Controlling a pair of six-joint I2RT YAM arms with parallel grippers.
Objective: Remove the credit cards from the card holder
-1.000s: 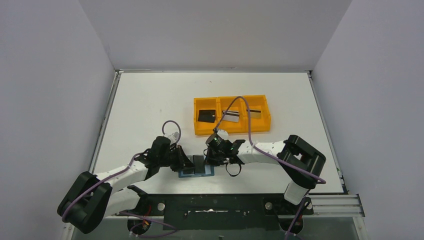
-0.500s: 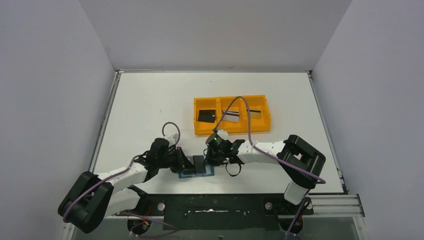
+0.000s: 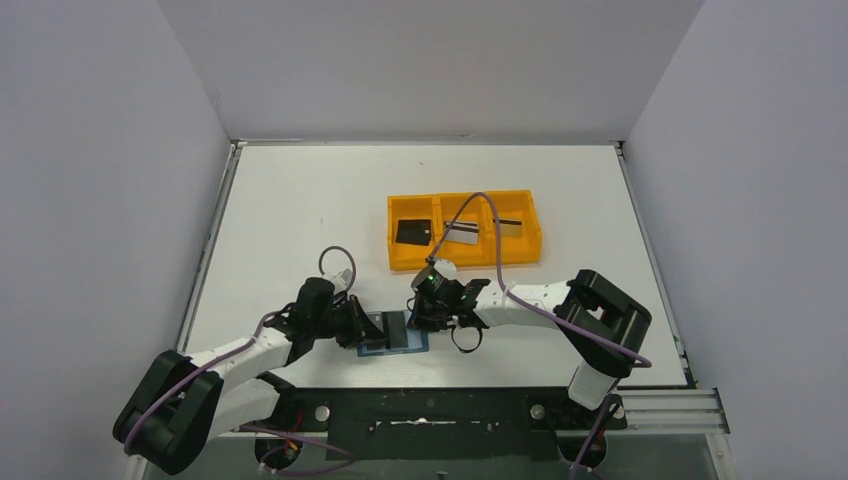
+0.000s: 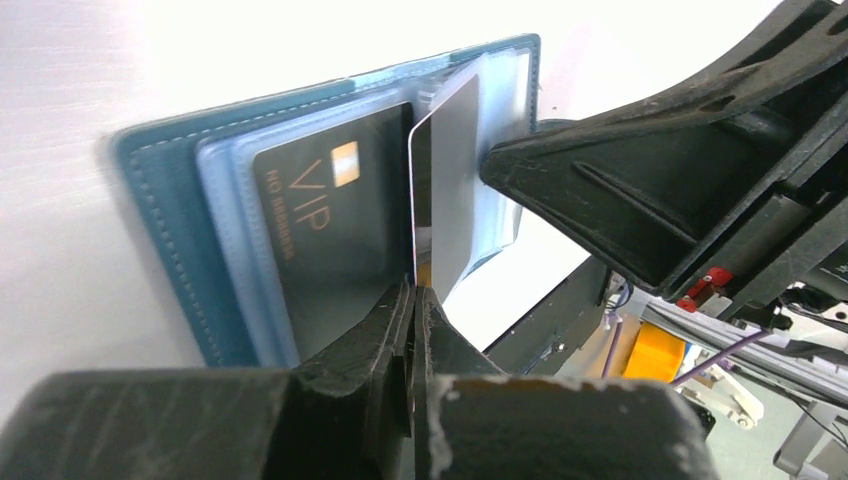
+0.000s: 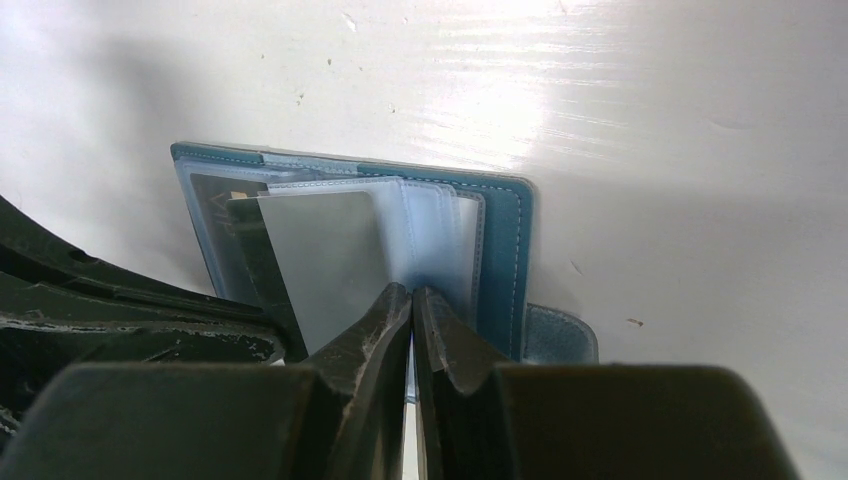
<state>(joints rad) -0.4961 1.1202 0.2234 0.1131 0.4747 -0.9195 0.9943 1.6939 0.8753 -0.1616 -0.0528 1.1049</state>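
Left wrist view: the left pincer [image 4: 412,300] is clamped on the near edge of a silver-grey card [image 4: 452,180]. The card tilts up out of the open card holder [image 4: 150,220], which lies on the counter [image 4: 60,80]. A black VIP card [image 4: 320,240] sits pocketed. The right pincer [image 5: 412,300] is closed on the holder's clear sleeves [image 5: 430,215]. The orange tray [image 3: 465,262] stands beyond.

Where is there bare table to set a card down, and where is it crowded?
Free: table left of the orange tray, behind it, and right of it. Crowded: near edge, left gripper on a silver card, right gripper on the card holder.
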